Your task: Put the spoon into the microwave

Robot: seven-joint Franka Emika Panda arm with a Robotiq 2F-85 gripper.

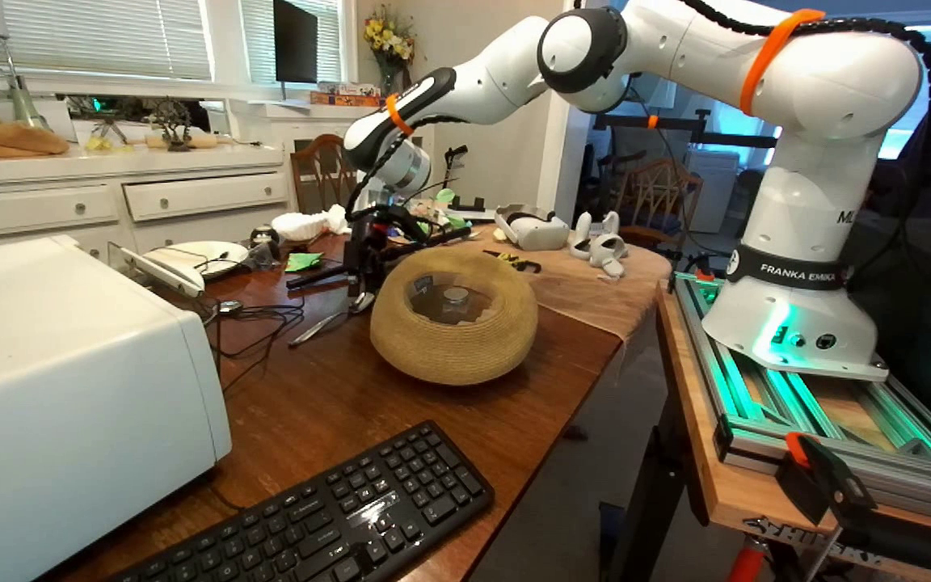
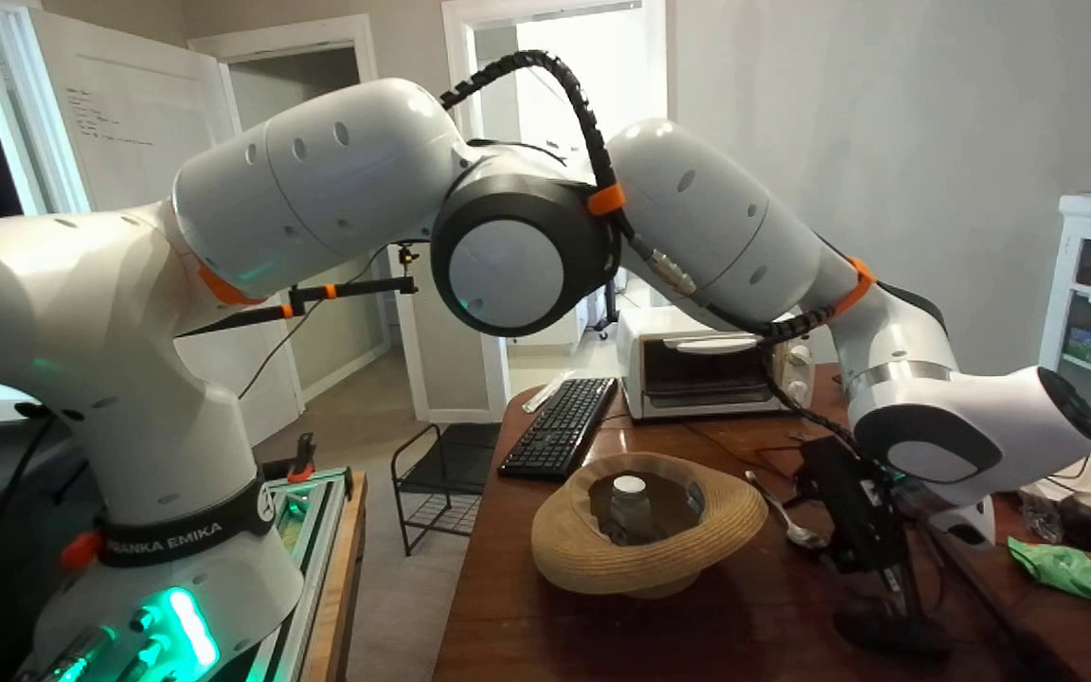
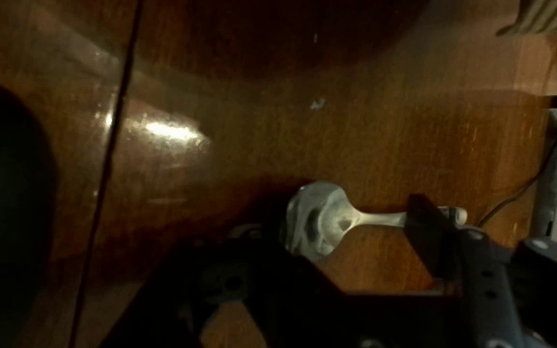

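Note:
The silver spoon (image 3: 324, 217) lies on the brown table, its bowl and handle between my gripper's fingers in the wrist view. It also shows in both exterior views, with its handle (image 1: 316, 330) and bowl (image 2: 803, 537) on the table beside the hat. My gripper (image 3: 351, 215) is open and low over the spoon; one finger is near the bowl, the other covers part of the handle. The gripper also shows in an exterior view (image 1: 364, 283). The white microwave (image 1: 69, 364) stands on the table; its dark front window (image 2: 706, 374) shows. Its door is closed.
An upturned straw hat (image 1: 465, 347) with a white-lidded jar (image 2: 631, 502) inside sits close to the gripper. A black keyboard (image 1: 352, 509) lies by the microwave. Cables (image 1: 259, 323), a plate (image 1: 199, 255) and a green packet (image 2: 1062, 568) are also on the table.

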